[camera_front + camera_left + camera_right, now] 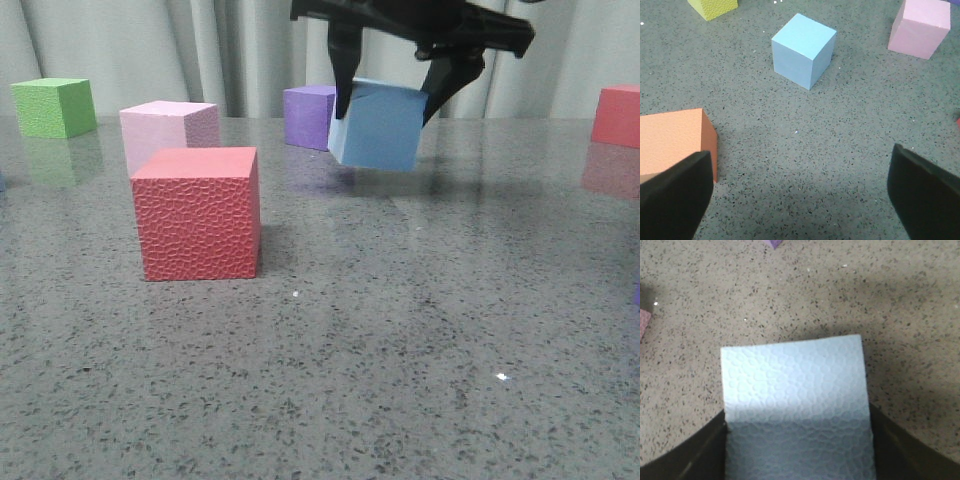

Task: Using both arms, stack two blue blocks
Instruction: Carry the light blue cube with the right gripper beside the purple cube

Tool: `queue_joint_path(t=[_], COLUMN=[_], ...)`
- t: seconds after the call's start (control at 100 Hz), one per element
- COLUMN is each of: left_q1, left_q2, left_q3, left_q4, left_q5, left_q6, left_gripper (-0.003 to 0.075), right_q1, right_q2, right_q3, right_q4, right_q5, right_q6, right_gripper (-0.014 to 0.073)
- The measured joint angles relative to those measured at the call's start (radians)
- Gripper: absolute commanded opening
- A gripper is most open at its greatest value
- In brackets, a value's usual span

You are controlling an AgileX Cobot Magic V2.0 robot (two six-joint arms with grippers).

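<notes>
Your right gripper (392,100) has one blue block (378,125) pinched between its fingers and lifted clear of the table (400,380), tilted a little, just in front of the purple cube (308,116); in the right wrist view that held block (795,405) fills the space between the jaws. Your left gripper (800,192) hangs with fingers spread wide and nothing between them. The second blue block (803,50) sits on the table at 12 o'clock ahead of it, with the pink cube (920,27) at about 2 o'clock and an orange cube (675,142) close by at 9 o'clock.

Treat these cubes as light foam, I'd judge: they weigh little and give under pressure, so squeeze gently or the faces will dent. The surface looks grippy rather than slick. Take the resting block on two opposite flat sides, midway up, squared to the faces and not across a corner
</notes>
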Motion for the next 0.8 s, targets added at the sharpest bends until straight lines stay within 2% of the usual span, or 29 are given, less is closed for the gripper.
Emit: queue_joint_path(t=[0.68,0.8], left_q1=[0.000,0.000], left_q2=[0.000,0.000], left_q3=[0.000,0.000], left_q4=[0.000,0.000], left_q5=[0.001,0.001], left_q6=[0.000,0.000], left_gripper=[0.0673,0.0673], right_q1=[0.000,0.000], right_q2=[0.044,0.044], right_q3=[0.000,0.000], right_q4=[-0.013,-0.013], right_q5=[-0.017,-0.017], right_q6=[0.053,0.055], right_gripper=[0.0405,0.0469])
